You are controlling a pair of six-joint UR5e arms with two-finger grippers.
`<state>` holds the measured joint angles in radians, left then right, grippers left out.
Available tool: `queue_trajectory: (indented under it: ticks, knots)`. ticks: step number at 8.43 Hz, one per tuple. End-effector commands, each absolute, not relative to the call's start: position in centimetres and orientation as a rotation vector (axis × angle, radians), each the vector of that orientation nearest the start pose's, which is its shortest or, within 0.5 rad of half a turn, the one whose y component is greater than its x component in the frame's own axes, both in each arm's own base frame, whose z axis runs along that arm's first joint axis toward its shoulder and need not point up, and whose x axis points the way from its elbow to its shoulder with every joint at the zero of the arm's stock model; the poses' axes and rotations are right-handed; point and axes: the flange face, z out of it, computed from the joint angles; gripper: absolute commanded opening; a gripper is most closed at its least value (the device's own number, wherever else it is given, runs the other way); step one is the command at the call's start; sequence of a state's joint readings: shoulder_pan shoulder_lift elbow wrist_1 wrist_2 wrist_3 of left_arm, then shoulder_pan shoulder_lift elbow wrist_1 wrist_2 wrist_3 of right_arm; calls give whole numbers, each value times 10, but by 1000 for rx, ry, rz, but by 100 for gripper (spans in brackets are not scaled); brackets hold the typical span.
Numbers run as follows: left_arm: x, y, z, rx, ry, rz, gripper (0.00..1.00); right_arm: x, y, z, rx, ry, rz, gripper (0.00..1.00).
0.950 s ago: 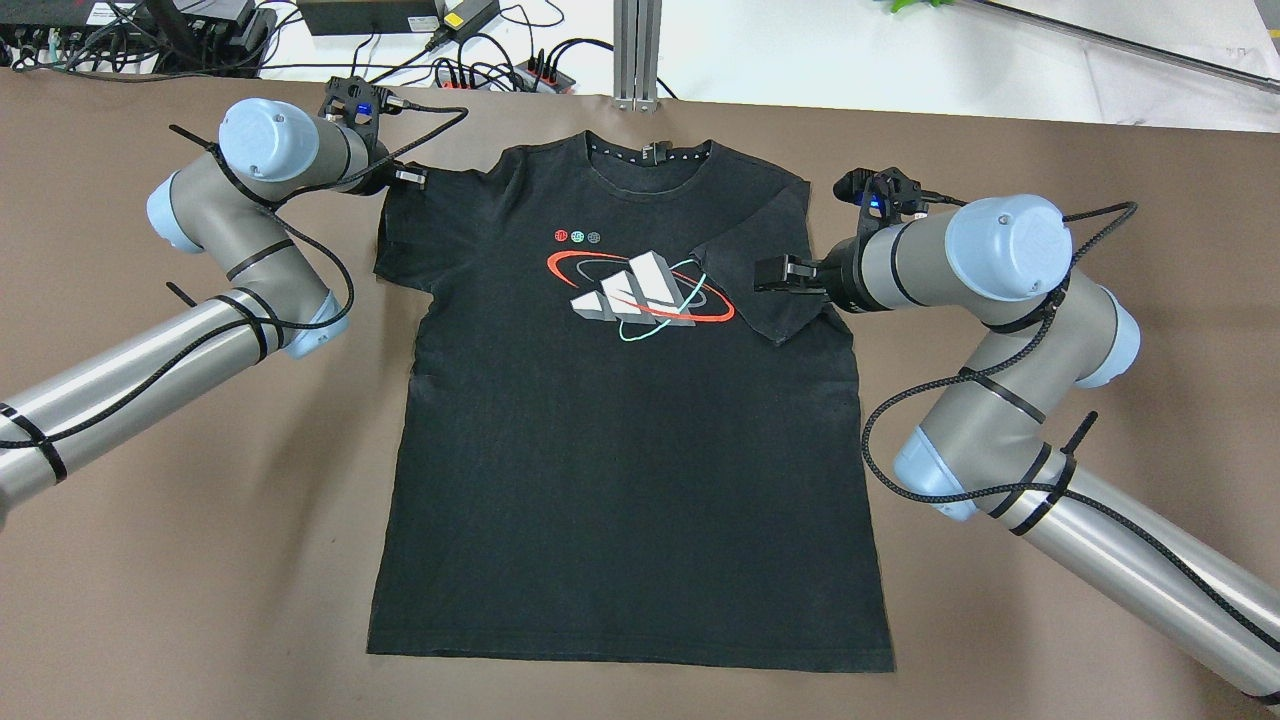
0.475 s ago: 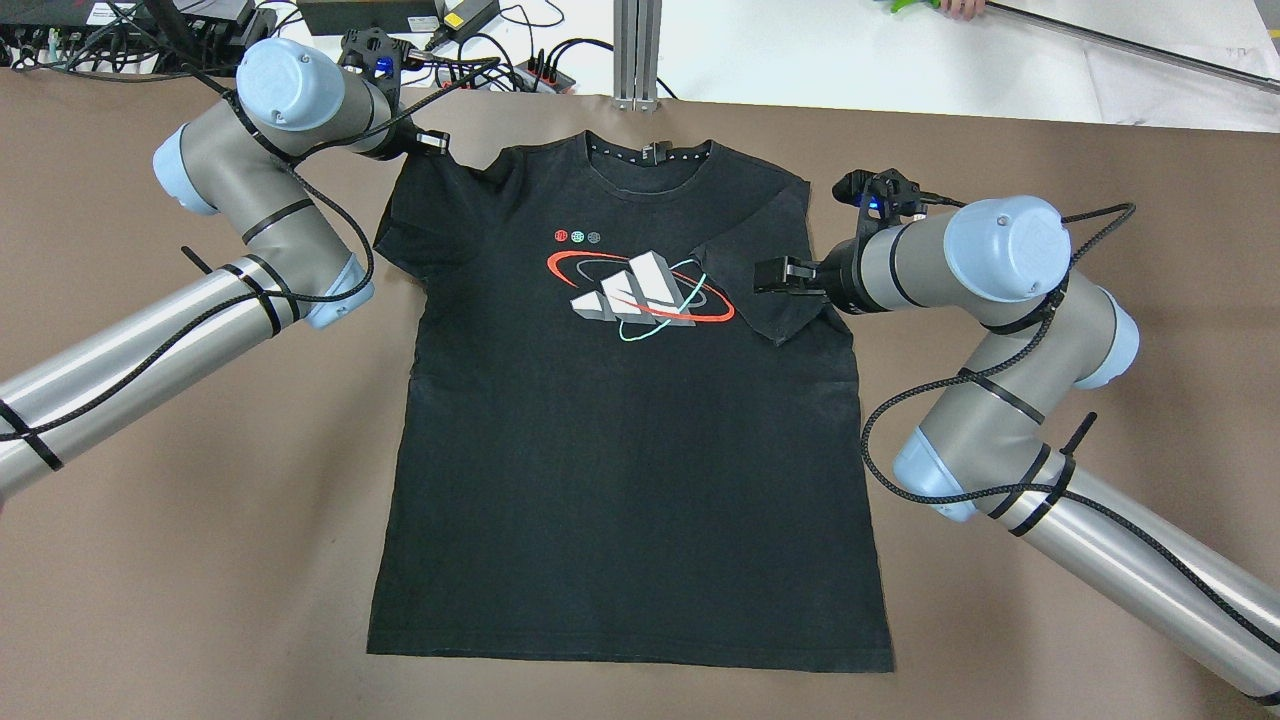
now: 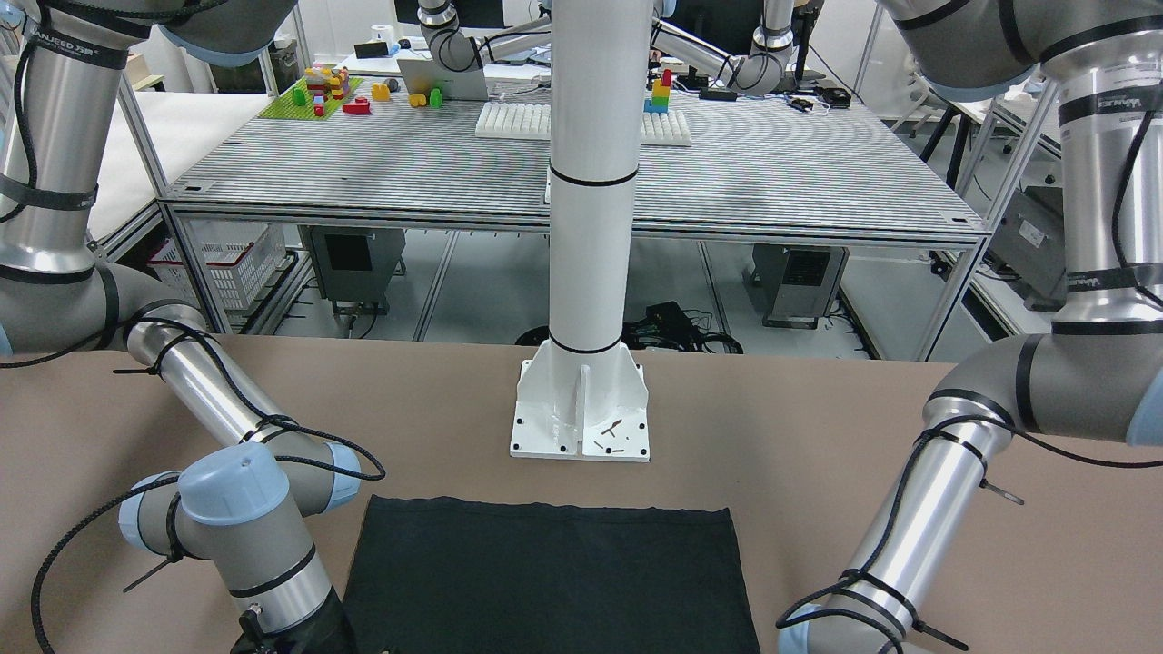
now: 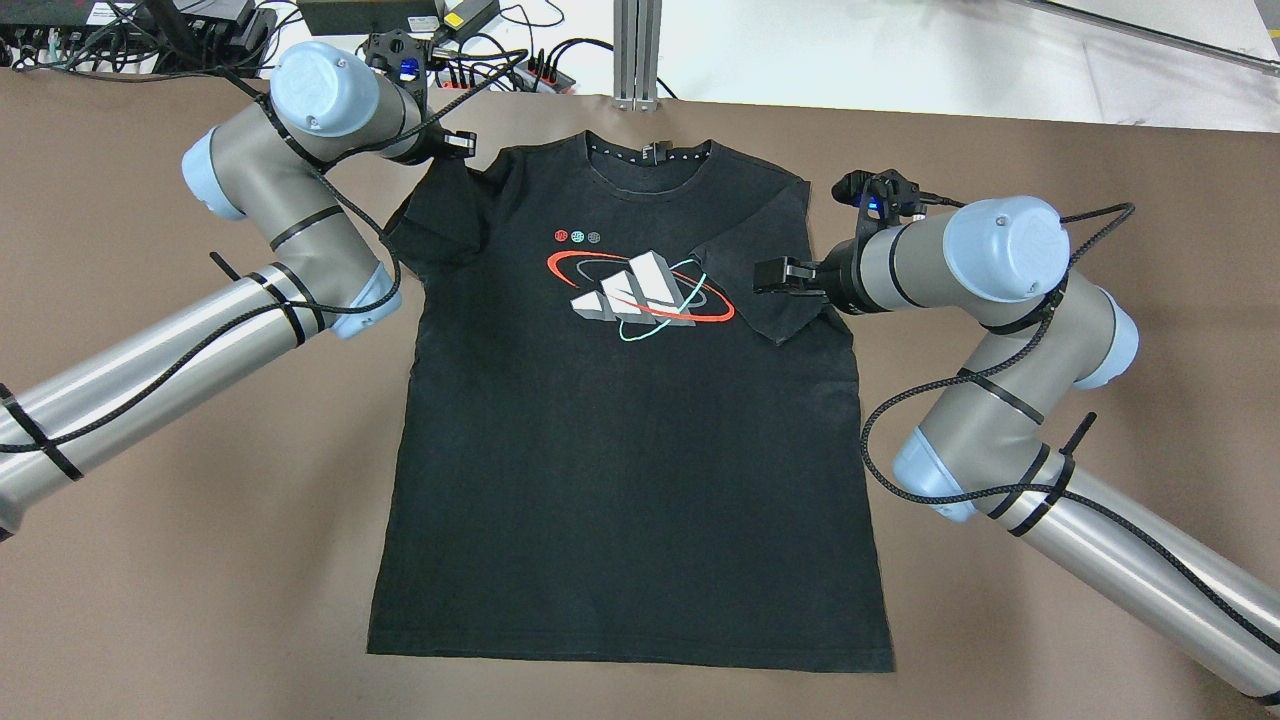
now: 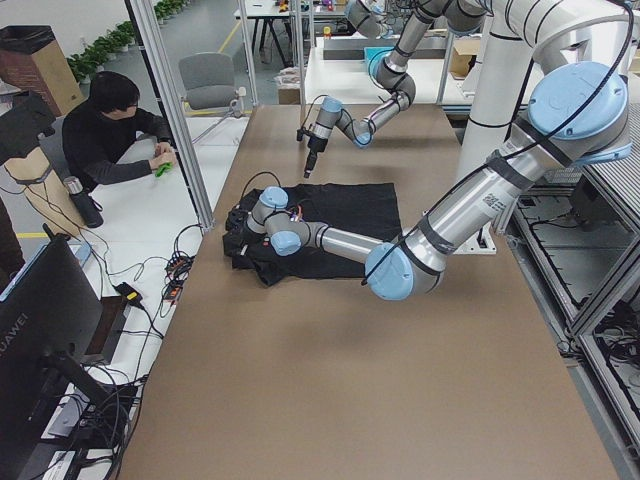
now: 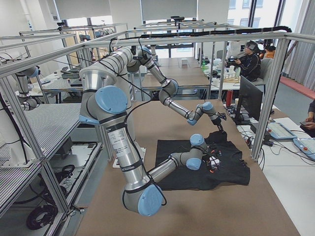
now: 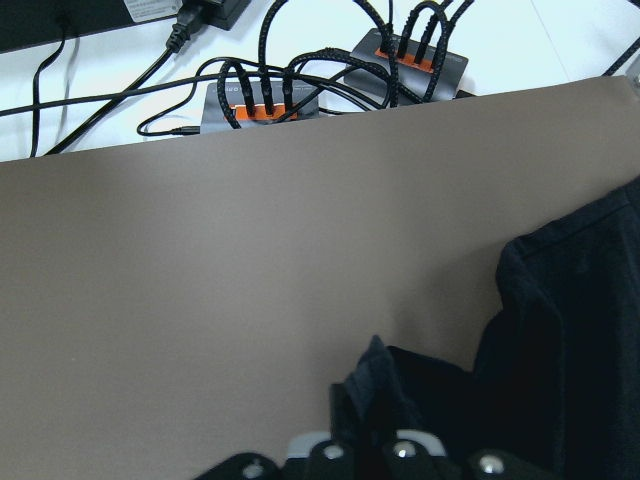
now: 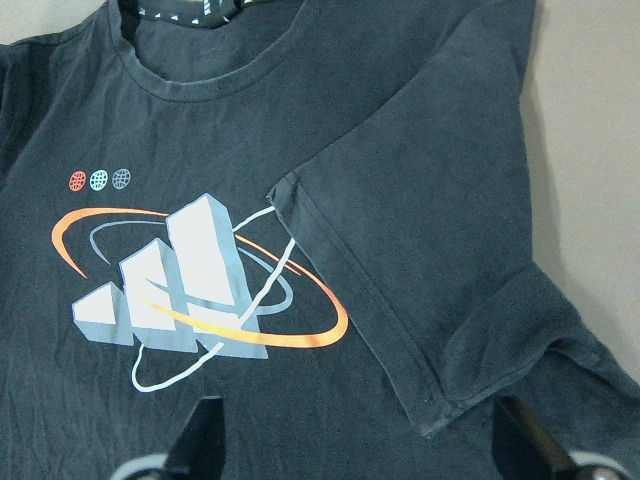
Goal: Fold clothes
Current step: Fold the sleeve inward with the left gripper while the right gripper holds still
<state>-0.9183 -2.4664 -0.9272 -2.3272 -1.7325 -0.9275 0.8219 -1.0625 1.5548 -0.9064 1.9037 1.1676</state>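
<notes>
Table (image 4: 180,600): brown and flat; both arms reach in over it.
Left gripper (image 4: 460,143): squeezed tight on the edge of one sleeve (image 4: 440,215), up at about 11 o'clock on the table in the overhead view. The wrist camera shows a bump of black cloth caught between its tips.
Right gripper (image 4: 765,275): its two fingers (image 8: 205,440) are spread wide apart and hold nothing. It sits over the other sleeve (image 4: 755,270), at about 2 o'clock from the middle of the shirt.
T-shirt (image 4: 620,470): black, lying face up in the middle of the table. The collar (image 4: 650,158) points to 12 o'clock and the bottom hem to 6 o'clock.
Sleeves: the one at the right gripper is folded in over the chest. The one in the left gripper is pulled up and bunched.
Print (image 4: 640,295): white and grey blocks with red and light-blue loops, on the chest. The folded sleeve's tip touches its edge at about 2 o'clock.
Power strips (image 7: 265,100): past the table's far edge at 12 o'clock, with black cables plugged in.
Person (image 5: 110,140): sits at a white desk past that end.
</notes>
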Motion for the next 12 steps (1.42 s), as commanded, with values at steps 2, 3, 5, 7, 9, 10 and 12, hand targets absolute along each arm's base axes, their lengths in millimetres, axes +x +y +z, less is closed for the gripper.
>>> queue_trajectory:
  ticks: [2, 3, 5, 7, 9, 10, 12]
  knots:
    - [498, -712, 258, 619, 821, -277, 5, -389, -566, 293, 428, -1102, 178, 94]
    - [513, -708, 238, 604, 788, -310, 5, -387, -570, 295, 453, -1084, 198, 94]
    - [544, -696, 226, 634, 742, -343, 6, -387, -572, 298, 464, -1071, 207, 94]
    - [553, -694, 225, 627, 737, -356, 6, -388, -573, 299, 463, -1068, 206, 94]
    - [561, -697, 213, 634, 734, -369, 6, -388, -573, 301, 461, -1065, 207, 94]
    - [572, -691, 203, 628, 750, -393, 6, -389, -574, 303, 459, -1063, 208, 94]
    - [574, -690, 202, 631, 749, -400, 7, -390, -574, 305, 456, -1062, 208, 94]
